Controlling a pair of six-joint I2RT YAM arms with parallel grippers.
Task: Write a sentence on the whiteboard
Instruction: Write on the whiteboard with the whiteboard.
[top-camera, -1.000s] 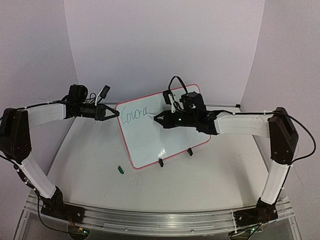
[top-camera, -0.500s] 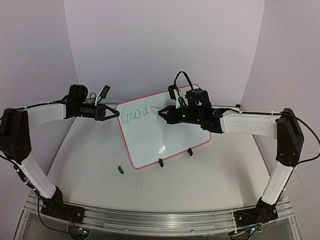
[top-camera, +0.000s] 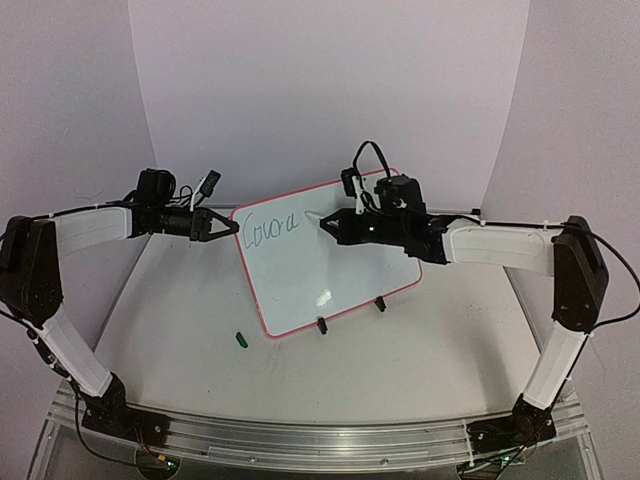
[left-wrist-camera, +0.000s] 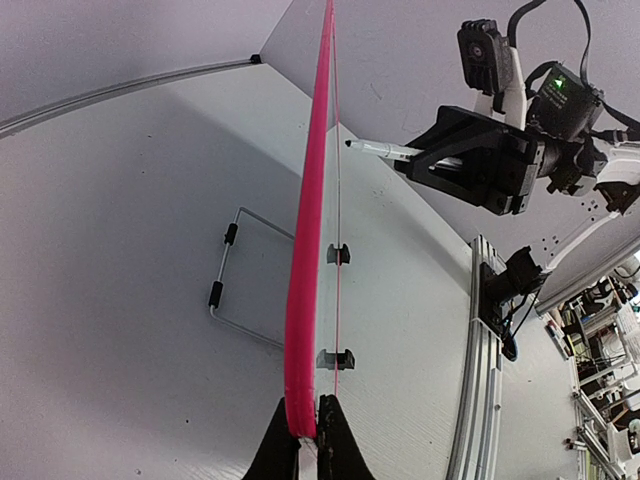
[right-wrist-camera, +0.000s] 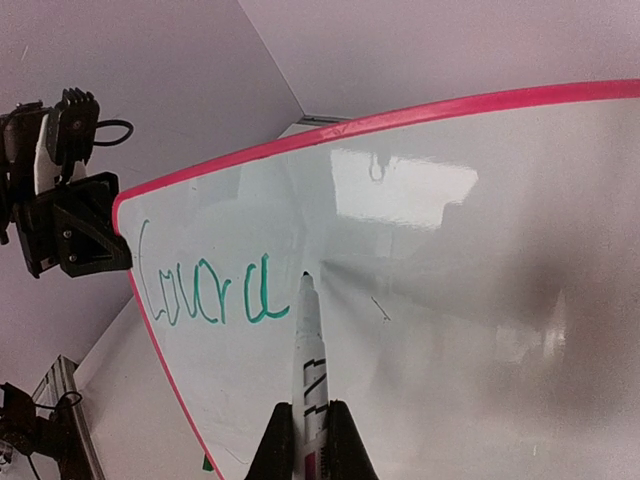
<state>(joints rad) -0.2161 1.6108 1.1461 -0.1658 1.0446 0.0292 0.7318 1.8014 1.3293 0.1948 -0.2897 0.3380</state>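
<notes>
The whiteboard (top-camera: 330, 270), white with a thin red-pink frame, stands tilted on two black clip feet at mid table. Green cursive "Coura" (top-camera: 272, 229) runs along its upper left, also in the right wrist view (right-wrist-camera: 205, 295). My left gripper (top-camera: 232, 229) is shut on the board's left frame edge (left-wrist-camera: 305, 300). My right gripper (top-camera: 325, 226) is shut on a white marker (right-wrist-camera: 309, 350), whose tip sits just right of the last letter, close to the board surface. The board shows in the right wrist view (right-wrist-camera: 450, 280).
A small green marker cap (top-camera: 240, 340) lies on the table in front of the board's lower left corner. A wire stand (left-wrist-camera: 232, 285) shows behind the board in the left wrist view. White walls enclose the table on three sides.
My right gripper with the marker has moved slightly up and right on the board, from beside the last letter's tail to just right of the written letters. The left arm and board have not moved.
</notes>
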